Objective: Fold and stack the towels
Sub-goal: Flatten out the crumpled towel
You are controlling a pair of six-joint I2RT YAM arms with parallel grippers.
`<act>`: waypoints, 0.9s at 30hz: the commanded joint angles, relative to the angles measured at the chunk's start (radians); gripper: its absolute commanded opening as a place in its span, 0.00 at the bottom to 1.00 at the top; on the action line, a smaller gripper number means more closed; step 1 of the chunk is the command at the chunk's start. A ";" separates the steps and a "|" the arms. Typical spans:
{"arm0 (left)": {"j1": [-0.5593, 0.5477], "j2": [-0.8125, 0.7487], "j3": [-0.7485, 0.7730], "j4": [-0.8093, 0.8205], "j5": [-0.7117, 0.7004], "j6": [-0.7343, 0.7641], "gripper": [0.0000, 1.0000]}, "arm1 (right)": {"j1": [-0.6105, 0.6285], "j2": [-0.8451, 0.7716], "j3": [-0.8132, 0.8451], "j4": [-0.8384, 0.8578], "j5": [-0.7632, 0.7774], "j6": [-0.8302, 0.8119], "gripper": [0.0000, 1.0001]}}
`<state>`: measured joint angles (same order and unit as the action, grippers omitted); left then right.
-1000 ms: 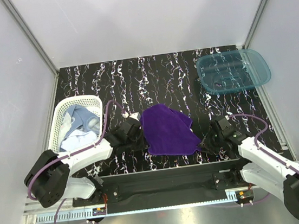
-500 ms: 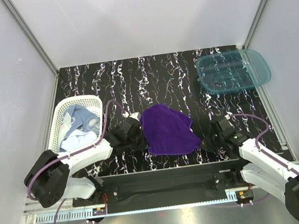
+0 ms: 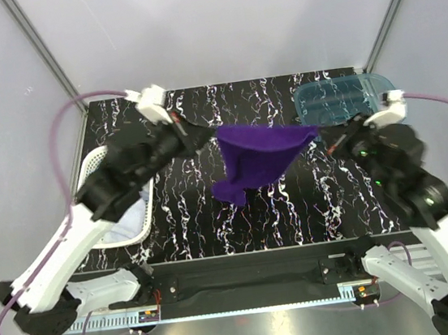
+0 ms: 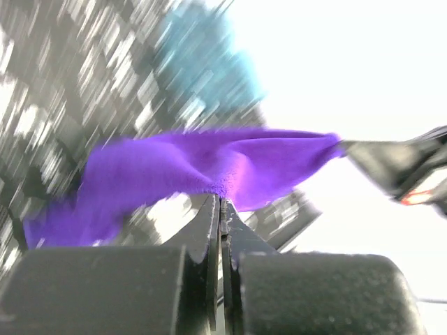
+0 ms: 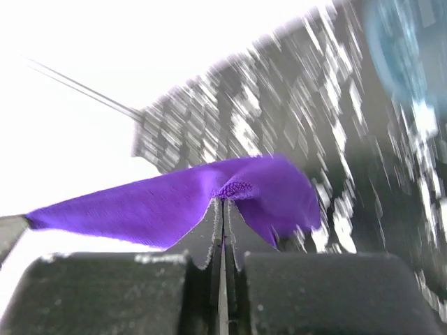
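Sitting at the left edge of the black, white-streaked desk, a white basket is partly covered by the raised left arm. The left gripper is pinched tight on one corner of the purple towel. The towel hangs in the air above the middle of the desk, clear of its surface. Its top edge is pulled nearly straight between the two arms, and the rest droops in a loose fold to a point on the lower left. The cloth is a deep, even purple with a soft nap. At the far end the right gripper is clamped on the opposite corner, just in front of the teal bin at the back right.

The overhead view alone shows the towel's full drape and its place over the desk. The left wrist view, blurred, shows the left gripper pressed together on the towel's edge, with the other gripper at the far tip. The right wrist view shows its own gripper biting a bunched bit of hem on the towel.
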<state>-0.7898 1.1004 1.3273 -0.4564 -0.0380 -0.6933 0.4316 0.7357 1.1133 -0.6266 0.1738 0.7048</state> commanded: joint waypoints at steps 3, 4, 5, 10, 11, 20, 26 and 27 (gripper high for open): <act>-0.002 -0.033 0.230 -0.044 0.104 -0.031 0.00 | 0.006 -0.105 0.180 0.071 -0.084 -0.231 0.00; -0.003 -0.037 0.234 -0.044 0.119 -0.060 0.00 | 0.006 -0.122 0.186 0.080 -0.100 -0.237 0.00; -0.006 -0.045 0.225 -0.039 0.133 -0.074 0.00 | 0.006 -0.155 0.204 0.082 -0.114 -0.235 0.00; -0.054 -0.117 0.162 0.010 0.164 -0.147 0.00 | 0.006 -0.229 0.209 0.094 -0.236 -0.180 0.00; -0.060 -0.123 0.159 0.005 0.161 -0.153 0.00 | 0.006 -0.236 0.203 0.111 -0.255 -0.165 0.00; -0.088 -0.109 0.297 -0.215 -0.062 -0.089 0.00 | 0.006 -0.180 0.198 0.246 -0.226 -0.087 0.00; -0.088 -0.157 0.280 -0.055 0.065 -0.100 0.00 | 0.006 -0.142 0.261 0.243 -0.332 -0.099 0.00; -0.088 -0.163 0.271 -0.027 0.100 -0.109 0.00 | 0.006 -0.148 0.263 0.245 -0.371 -0.099 0.00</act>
<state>-0.8726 0.9703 1.5776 -0.6117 -0.0109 -0.7963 0.4320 0.5938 1.3293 -0.4469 -0.1059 0.6033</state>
